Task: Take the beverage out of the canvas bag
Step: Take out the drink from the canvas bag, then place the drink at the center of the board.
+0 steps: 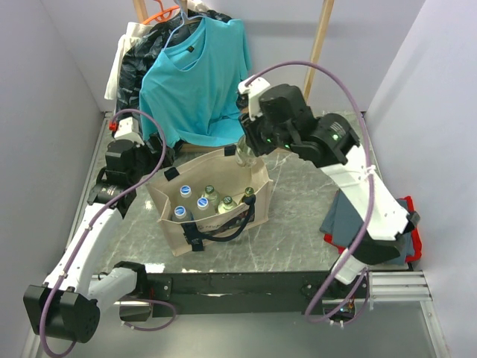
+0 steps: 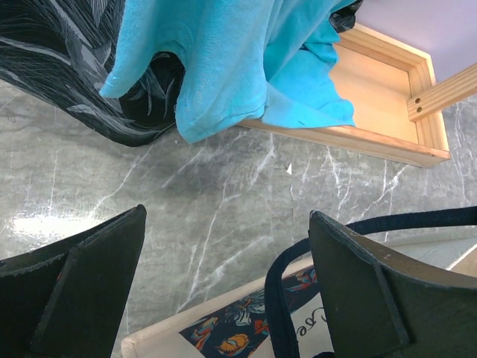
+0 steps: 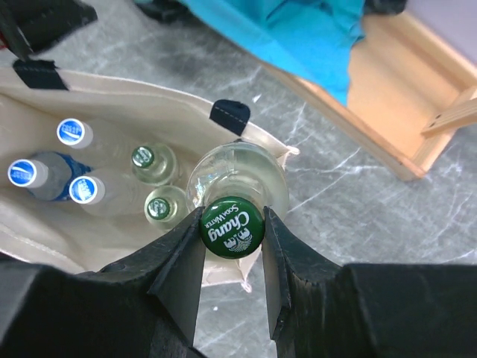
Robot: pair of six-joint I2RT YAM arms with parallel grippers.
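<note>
The beige canvas bag (image 1: pixel 216 224) with black handles stands open mid-table and holds several bottles (image 1: pixel 203 203), some blue-capped, some green-capped. My right gripper (image 3: pixel 232 231) is shut on the green cap of a clear glass soda bottle (image 3: pixel 238 173) and holds it raised over the bag's far right corner; it also shows in the top view (image 1: pixel 244 151). My left gripper (image 2: pixel 223 287) is open and empty, just beyond the bag's far left edge (image 2: pixel 223 324), with a black handle strap (image 2: pixel 279 298) close to its right finger.
A turquoise T-shirt (image 1: pixel 195 78) hangs on a wooden rack (image 2: pixel 387 97) at the back, over a black patterned garment (image 1: pixel 145 45). Folded grey and red cloth (image 1: pixel 350 216) lies at the right under the right arm. Grey walls close both sides.
</note>
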